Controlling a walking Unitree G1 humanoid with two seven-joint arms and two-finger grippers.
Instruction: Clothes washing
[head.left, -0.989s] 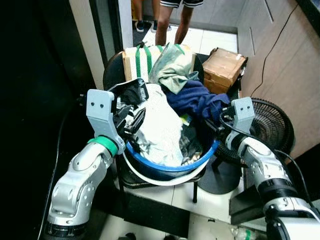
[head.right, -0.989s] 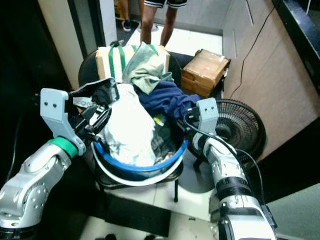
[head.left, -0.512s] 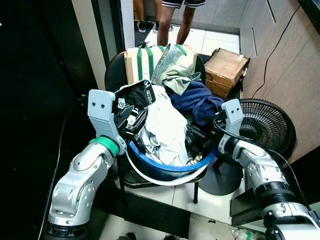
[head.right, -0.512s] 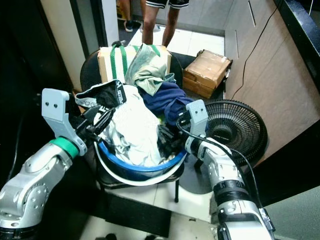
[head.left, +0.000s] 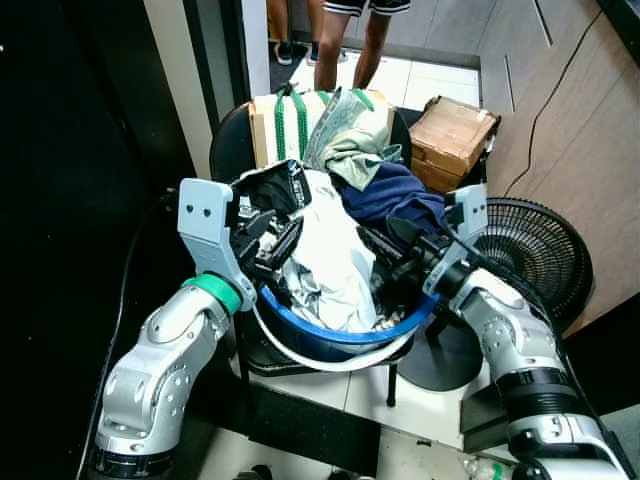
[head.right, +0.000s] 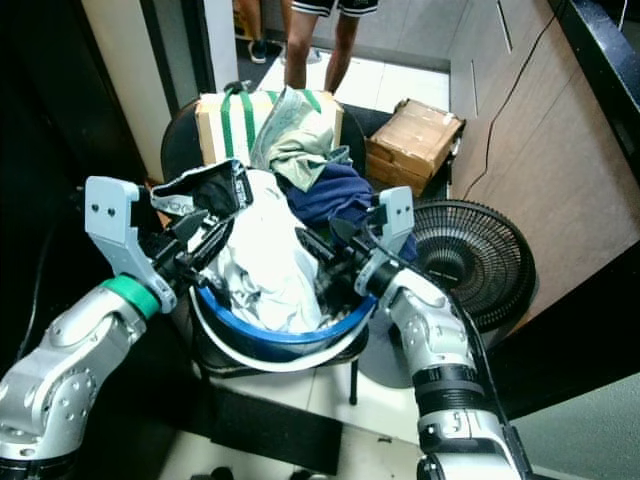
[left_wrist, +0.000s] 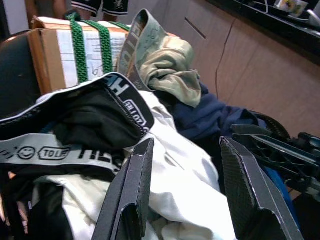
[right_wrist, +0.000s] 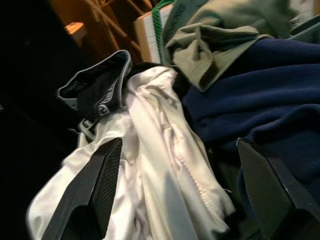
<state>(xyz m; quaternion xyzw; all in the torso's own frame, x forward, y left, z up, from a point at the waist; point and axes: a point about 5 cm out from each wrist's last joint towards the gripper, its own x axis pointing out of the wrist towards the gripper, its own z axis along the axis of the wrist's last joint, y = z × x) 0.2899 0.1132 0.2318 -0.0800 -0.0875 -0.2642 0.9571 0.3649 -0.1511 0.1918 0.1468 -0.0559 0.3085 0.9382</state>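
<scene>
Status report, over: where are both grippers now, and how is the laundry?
Left gripper open at the basket's left. Right gripper open over the heap. White shirt on top, blue basket overfull. Fan close right.

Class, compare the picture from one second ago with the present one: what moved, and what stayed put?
The right tool swung inward from the blue basin's right rim, over the dark blue garment, fingers spread. The left tool stayed open at the white garment. The laundry pile, cardboard box and fan stayed put.

Black floor fan (head.left: 540, 250) by the wooden wall, taped cardboard box (head.left: 453, 131) behind it — a person's legs (head.left: 352, 45) beyond
</scene>
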